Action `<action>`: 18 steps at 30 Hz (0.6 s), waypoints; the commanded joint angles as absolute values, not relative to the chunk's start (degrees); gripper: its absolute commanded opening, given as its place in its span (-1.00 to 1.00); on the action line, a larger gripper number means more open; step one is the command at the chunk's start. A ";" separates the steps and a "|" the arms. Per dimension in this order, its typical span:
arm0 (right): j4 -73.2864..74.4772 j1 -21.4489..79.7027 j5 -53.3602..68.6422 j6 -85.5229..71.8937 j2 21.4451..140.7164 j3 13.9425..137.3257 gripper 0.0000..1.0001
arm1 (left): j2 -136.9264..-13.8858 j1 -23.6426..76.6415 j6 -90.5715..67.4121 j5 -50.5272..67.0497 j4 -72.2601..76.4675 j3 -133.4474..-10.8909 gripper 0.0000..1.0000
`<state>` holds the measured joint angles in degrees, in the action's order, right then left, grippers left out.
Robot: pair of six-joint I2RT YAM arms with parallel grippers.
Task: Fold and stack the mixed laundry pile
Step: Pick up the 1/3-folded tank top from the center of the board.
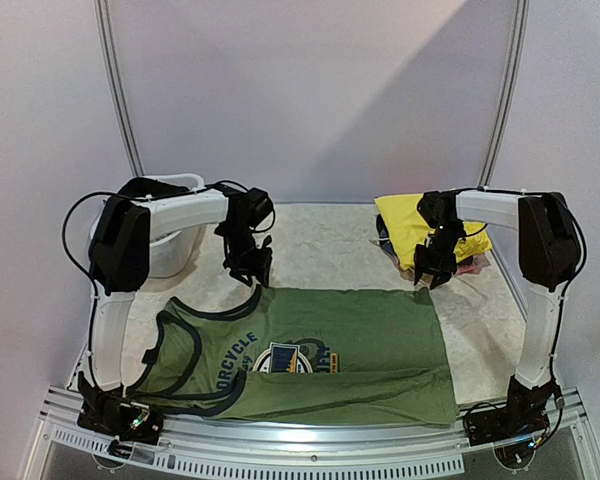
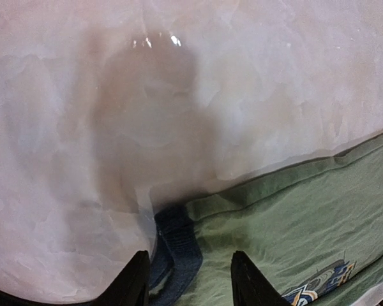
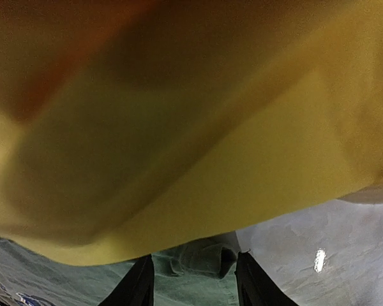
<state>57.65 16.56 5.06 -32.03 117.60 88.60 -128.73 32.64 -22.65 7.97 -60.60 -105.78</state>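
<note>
An olive-green tank top (image 1: pixel 330 340) with navy trim and a chest graphic lies spread flat at the table's near side. My left gripper (image 1: pixel 250 270) is down at its far left corner. In the left wrist view, that gripper (image 2: pixel 188 280) is open and straddles the navy strap (image 2: pixel 179 242). My right gripper (image 1: pixel 427 275) is at the shirt's far right corner. In the right wrist view, it (image 3: pixel 195 280) is also open, with the bunched green hem corner (image 3: pixel 198 258) between its fingers. A folded bright yellow garment (image 1: pixel 410 225) lies just behind it and fills most of the right wrist view (image 3: pixel 210 127).
A white plastic tub (image 1: pixel 175 245) stands at the back left, behind the left arm. Darker and pinkish cloth (image 1: pixel 470 265) pokes out from under the yellow garment. The pale table (image 1: pixel 320 240) shows bare between the two grippers.
</note>
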 commanded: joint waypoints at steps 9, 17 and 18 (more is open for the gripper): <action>55.86 16.51 5.84 -32.14 121.69 87.89 -0.30 | -133.76 30.63 -20.37 9.86 -57.83 -105.73 -0.22; 56.56 16.52 6.09 -32.25 122.04 88.07 -0.67 | -135.30 30.59 -20.26 11.39 -56.79 -106.37 -0.55; 56.74 16.48 6.07 -32.30 121.81 88.08 -0.72 | -135.32 30.60 -20.41 11.63 -56.64 -106.35 -0.62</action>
